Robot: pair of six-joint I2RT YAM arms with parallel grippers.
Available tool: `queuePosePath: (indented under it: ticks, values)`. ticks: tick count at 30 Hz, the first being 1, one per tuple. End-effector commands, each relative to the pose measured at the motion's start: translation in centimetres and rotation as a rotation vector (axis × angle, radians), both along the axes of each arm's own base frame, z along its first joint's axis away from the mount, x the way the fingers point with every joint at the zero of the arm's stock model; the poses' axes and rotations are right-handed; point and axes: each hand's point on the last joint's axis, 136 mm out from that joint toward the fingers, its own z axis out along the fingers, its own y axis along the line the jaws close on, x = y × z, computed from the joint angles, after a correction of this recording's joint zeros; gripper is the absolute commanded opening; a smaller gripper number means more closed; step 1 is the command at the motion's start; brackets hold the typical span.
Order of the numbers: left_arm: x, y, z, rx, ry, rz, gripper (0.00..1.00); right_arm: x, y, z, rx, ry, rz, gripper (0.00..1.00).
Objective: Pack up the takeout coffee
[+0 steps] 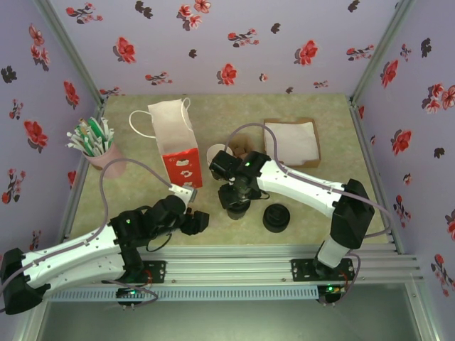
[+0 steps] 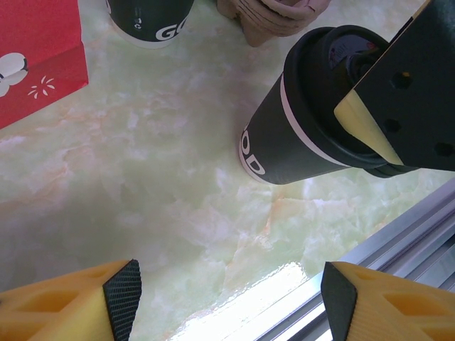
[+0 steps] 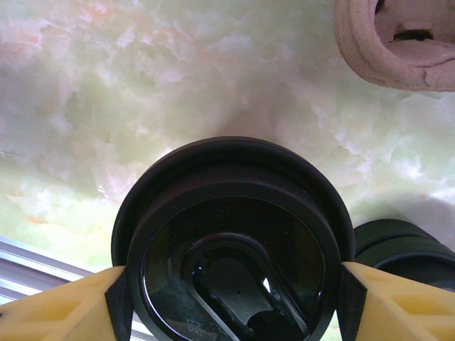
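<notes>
The takeout coffee (image 2: 298, 128) stands upright on the marble table, a dark-sided paper cup with a thin cream band under its round black lid (image 3: 231, 241). My right gripper (image 3: 232, 302) comes down from above, and its pads (image 3: 118, 302) press on both sides of the lid, so it is shut on the cup. From above, that gripper (image 1: 238, 193) hides most of the cup. My left gripper (image 2: 231, 298) is open over bare table just left of the cup, near the front rail, also seen from above (image 1: 195, 222).
A red and white paper bag (image 1: 174, 145) stands open behind the left gripper. A stack of lidless cups (image 1: 216, 153) and a pink holder (image 1: 242, 148) sit behind the coffee. A stack of loose black lids (image 1: 276, 218) is to its right, a napkin box (image 1: 291, 141) at back right, and a cup of pens (image 1: 96, 145) at left.
</notes>
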Motion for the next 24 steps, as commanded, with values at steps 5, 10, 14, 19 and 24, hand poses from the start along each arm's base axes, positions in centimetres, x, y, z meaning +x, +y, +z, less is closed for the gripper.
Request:
queuePosePath:
  ticks: [5, 10, 14, 19, 24]
  values:
    - [0.2, -0.1, 0.6, -0.026, -0.013, 0.009, 0.7, -1.0, -0.7, -3.2, -0.098, 0.069, 0.003, 0.71]
    - [0.3, -0.1, 0.6, -0.025, -0.013, 0.009, 0.71, -1.0, -0.7, -3.6, -0.107, 0.077, 0.004, 0.71]
    - [0.3, -0.1, 0.6, -0.027, -0.013, 0.01, 0.71, -1.1, -0.6, -4.1, -0.106, 0.089, 0.003, 0.71]
    - [0.2, 0.0, 0.8, -0.031, -0.015, 0.009, 0.71, -1.4, -0.7, -4.7, -0.112, 0.103, -0.002, 0.71]
    - [0.2, 0.0, 1.1, -0.037, -0.019, 0.009, 0.72, -1.4, -0.7, -3.8, -0.114, 0.082, 0.001, 0.71]
